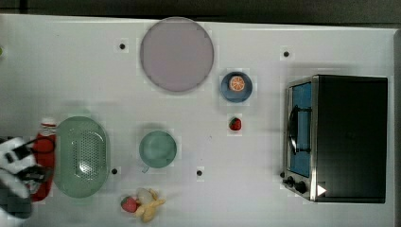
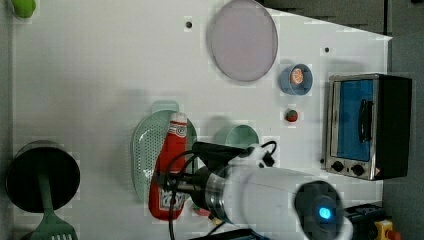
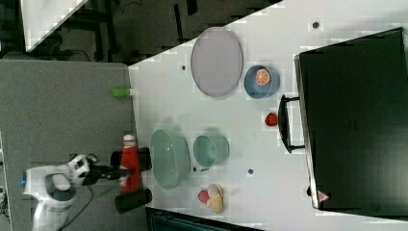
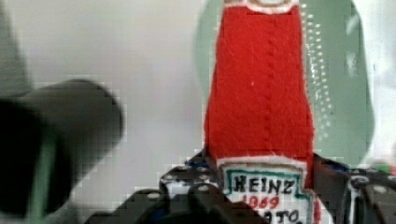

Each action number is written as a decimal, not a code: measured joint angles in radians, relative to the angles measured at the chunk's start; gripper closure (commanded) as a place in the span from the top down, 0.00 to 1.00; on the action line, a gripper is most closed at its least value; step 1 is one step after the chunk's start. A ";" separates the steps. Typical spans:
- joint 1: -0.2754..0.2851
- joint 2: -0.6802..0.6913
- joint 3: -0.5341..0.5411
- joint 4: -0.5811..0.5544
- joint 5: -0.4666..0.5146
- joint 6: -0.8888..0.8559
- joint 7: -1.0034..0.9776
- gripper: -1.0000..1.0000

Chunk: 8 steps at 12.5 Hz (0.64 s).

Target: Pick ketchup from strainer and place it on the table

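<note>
My gripper [image 1: 40, 163] is shut on the ketchup [image 1: 45, 158], a red bottle with a white cap and a white label. In the wrist view the fingers [image 4: 327, 175] clamp the label end of the ketchup [image 4: 261, 88]. The pale green strainer [image 1: 82, 156] holds nothing. In the top view the bottle is just left of the strainer's rim. In the left view the ketchup [image 2: 172, 160] overlaps the right half of the strainer [image 2: 145, 150]. In the right view the ketchup [image 3: 130, 166] stands left of the strainer [image 3: 168, 159]. The white table [image 1: 71, 71] spreads around them.
A mint cup [image 1: 157, 149] stands right of the strainer, with plush fruit [image 1: 144, 203] below it. Farther off are a lilac plate [image 1: 176, 54], a blue bowl with an orange slice [image 1: 236, 86], a strawberry [image 1: 235, 124] and a toaster oven [image 1: 338, 137]. A black pot [image 2: 42, 175] holds a green spatula.
</note>
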 measured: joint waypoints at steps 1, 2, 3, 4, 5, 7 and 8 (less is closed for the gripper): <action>0.001 -0.018 0.004 0.049 0.031 -0.073 -0.030 0.60; -0.003 -0.037 0.003 0.089 0.040 -0.159 -0.055 0.60; -0.015 -0.048 0.004 0.125 0.040 -0.225 -0.078 0.60; -0.027 -0.050 0.004 0.164 0.040 -0.281 -0.101 0.60; -0.037 -0.048 -0.005 0.198 0.048 -0.321 -0.131 0.60; -0.082 -0.052 -0.030 0.244 0.057 -0.360 -0.180 0.60; -0.120 -0.064 -0.044 0.247 0.057 -0.363 -0.201 0.60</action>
